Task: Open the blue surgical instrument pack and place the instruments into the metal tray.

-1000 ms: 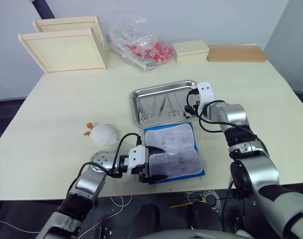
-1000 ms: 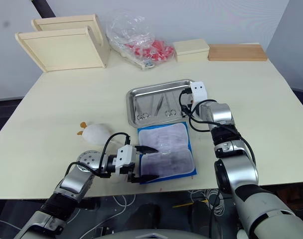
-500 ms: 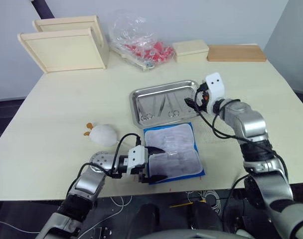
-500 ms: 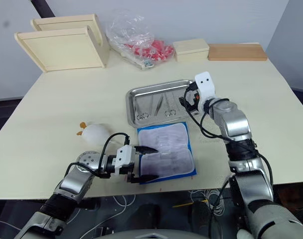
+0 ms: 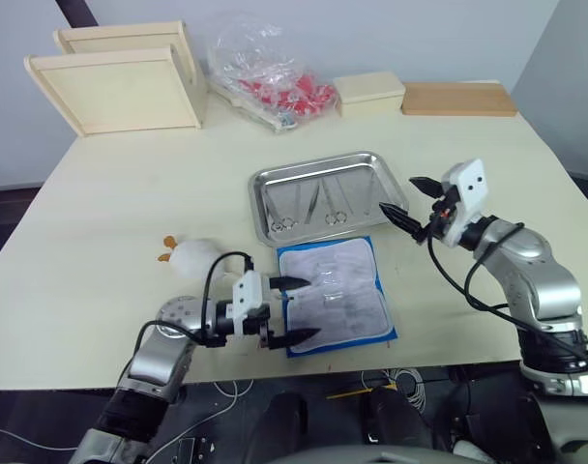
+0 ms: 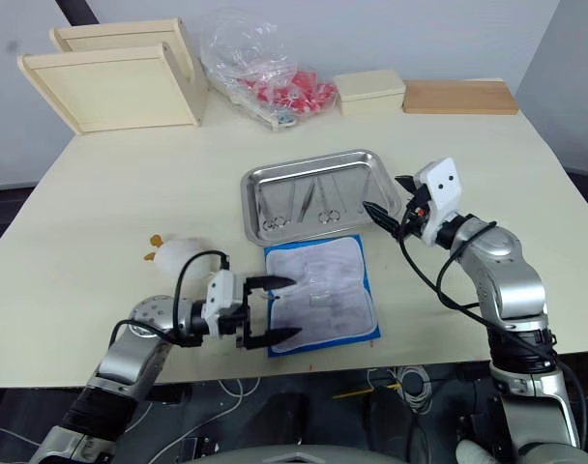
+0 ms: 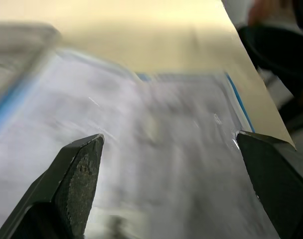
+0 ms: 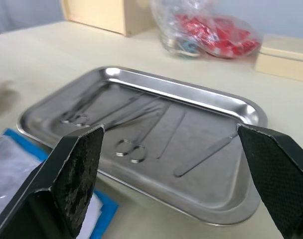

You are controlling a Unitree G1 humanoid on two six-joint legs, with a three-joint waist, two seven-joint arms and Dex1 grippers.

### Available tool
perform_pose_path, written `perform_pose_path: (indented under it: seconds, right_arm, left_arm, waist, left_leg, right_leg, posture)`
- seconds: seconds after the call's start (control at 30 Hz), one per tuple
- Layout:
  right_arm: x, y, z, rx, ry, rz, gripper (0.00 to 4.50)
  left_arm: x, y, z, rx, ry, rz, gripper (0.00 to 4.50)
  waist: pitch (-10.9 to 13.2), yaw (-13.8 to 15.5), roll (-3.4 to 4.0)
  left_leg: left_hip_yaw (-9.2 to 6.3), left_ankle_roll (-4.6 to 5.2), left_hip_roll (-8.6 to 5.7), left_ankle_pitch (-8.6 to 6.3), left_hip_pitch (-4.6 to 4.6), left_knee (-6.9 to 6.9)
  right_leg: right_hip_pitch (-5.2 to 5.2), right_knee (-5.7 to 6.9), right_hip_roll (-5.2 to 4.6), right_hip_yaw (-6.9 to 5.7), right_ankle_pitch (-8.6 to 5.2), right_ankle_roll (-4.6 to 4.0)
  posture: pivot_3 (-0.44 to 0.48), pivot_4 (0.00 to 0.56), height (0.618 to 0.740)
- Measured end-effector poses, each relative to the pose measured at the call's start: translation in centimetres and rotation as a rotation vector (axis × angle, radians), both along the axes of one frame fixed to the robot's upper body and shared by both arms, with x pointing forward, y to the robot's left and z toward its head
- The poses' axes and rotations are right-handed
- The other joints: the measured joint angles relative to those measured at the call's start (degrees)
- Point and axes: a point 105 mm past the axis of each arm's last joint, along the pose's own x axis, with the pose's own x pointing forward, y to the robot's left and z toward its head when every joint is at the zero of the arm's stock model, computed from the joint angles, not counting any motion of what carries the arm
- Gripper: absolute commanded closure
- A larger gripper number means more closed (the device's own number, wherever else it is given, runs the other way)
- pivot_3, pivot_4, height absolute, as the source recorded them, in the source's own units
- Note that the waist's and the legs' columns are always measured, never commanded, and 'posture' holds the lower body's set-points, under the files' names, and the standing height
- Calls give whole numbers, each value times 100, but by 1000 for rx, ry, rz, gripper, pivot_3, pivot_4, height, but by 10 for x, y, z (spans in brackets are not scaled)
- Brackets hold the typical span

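Where left end effector (image 5: 292, 309) gapes: blue surgical instrument pack (image 5: 338, 296).

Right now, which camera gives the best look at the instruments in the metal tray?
The right wrist view: the instruments lie close up in the metal tray, ring handles distinct. Both eye views show them from above as thin dark lines. The left wrist view faces the open pack's lining instead.

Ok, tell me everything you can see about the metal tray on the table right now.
The metal tray is a shallow, shiny steel rectangle with rounded corners and a raised rim, lying flat on the pale table. Several slim instruments lie inside it: ring-handled scissors or forceps and a few straight tools. Its near edge sits right beside the opened blue surgical instrument pack; whether they touch is unclear. The right end effector hangs open just off its right end, touching nothing.
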Motion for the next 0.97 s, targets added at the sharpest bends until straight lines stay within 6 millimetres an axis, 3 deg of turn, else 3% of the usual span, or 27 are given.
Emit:
perform_pose_path:
  seconds: [0.17,0.23,0.4,0.57,0.7,0.83,0.97]
  right_arm:
    - [-23,-20,1,72,14,47,49]
    - [-28,-26,-1,88,28,49,49]
    - [-46,-50,-14,115,72,40,49]
    - [-75,-83,-33,106,110,8,49]
    - [-89,-96,-43,93,117,-16,49]
    - [-101,-124,-61,71,152,-116,49]
    - [-102,-130,-63,53,143,-139,49]
  left_arm:
    - [12,23,33,-104,-7,163,0]
    - [12,30,33,-107,9,198,0]
    - [-3,59,21,-79,90,299,0]
    - [-32,93,-3,-29,191,427,0]
    - [-39,115,-12,-5,215,532,0]
    - [-49,141,-26,23,254,681,0]
    - [-49,148,-24,19,241,735,0]
  waist:
    - [14,9,-9]
    - [16,4,-7]
    - [22,10,-9]
    - [25,41,-12]
    - [26,111,-13]
    - [30,136,-17]
    - [33,142,-21]
  left_leg:
    - [-5,0,-1,0,-1,-2]
    - [0,0,-2,0,0,-2]
    - [3,0,1,0,2,-2]
    - [10,-1,5,0,5,-2]
    - [20,-1,9,0,8,5]
    - [29,-1,9,-1,9,8]
    - [28,-1,11,-1,10,11]
  right_leg:
    - [0,-1,0,-2,0,-1]
    - [0,-1,0,1,0,-1]
    - [1,-4,-2,3,-2,-1]
    - [1,-4,-3,5,-13,-9]
    - [2,-4,-3,8,-28,3]
    - [1,-5,-12,16,-28,5]
    - [2,-3,-13,15,-27,4]
  posture:
    - [0,150,740]
    - [0,150,740]
    - [0,150,740]
    - [0,150,740]
    - [0,150,740]
    - [0,150,740]
    - [0,150,740]
